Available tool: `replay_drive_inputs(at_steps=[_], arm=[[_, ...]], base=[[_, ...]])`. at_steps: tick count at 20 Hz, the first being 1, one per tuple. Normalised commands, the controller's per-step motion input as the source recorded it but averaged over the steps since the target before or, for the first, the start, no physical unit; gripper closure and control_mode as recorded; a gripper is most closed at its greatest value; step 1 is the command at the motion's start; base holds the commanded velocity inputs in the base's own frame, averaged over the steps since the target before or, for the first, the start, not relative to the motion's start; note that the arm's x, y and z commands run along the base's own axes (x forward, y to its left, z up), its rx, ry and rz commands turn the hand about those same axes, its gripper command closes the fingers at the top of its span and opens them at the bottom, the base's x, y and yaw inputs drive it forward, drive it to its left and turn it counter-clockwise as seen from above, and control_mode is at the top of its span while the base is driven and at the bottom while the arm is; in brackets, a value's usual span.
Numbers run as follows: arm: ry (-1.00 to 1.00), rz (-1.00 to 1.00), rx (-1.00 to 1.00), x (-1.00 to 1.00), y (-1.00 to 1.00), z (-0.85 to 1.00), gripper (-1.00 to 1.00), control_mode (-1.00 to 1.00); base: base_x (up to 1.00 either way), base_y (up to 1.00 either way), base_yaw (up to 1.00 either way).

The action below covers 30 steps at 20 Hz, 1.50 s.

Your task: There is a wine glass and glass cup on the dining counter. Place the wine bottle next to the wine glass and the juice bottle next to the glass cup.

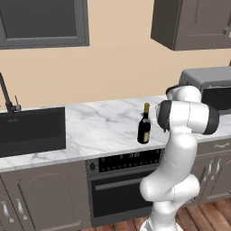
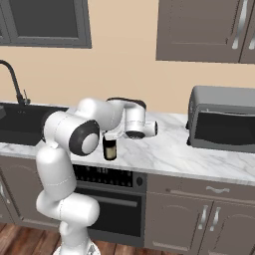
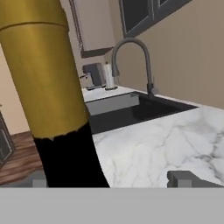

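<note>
- Standing upright on the bench [image 1: 103, 131], near its front edge above the oven [image 1: 122, 180], the wine bottle [image 1: 144, 126] had its gold neck between our tool's [image 3: 111, 180] wide-open fingers [image 3: 186, 178], nothing gripped.
- We judged that a grip on the slim neck could slip, or a sideways nudge topple it.

Upright dark gold-topped wine bottle [image 1: 144, 125] on worktop [image 1: 99, 131]

The wine bottle [image 1: 144, 126] stands upright on the marble worktop [image 1: 99, 131] beside the arm [image 1: 180, 149].
</note>
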Motion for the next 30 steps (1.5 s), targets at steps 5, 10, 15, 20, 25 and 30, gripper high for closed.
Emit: replay_drive_inputs(at_steps=[5,10,15,20,25,30], arm=[[0.1,-0.01,0.0,0.18,0.05,-0.07,-1.0,-1.0],[0.03,-0.03,0.0,0.2,0.06,-0.17,-1.0,-1.0],[0.0,-0.03,0.0,0.04,0.05,-0.15,1.0,-1.0],[0.0,-0.01,0.0,-0.03,0.0,-0.02,1.0,-1.0],[0.0,0.0,0.02,-0.19,0.0,0.05,1.0,-1.0],[0.0,0.0,0.04,-0.41,0.09,0.42,1.0,-1.0]], base=[[0.0,0.0,0.0],[0.0,0.0,0.0],[0.0,0.0,0.0],[0.0,0.0,0.0],[0.0,0.0,0.0],[0.0,0.0,0.0]])
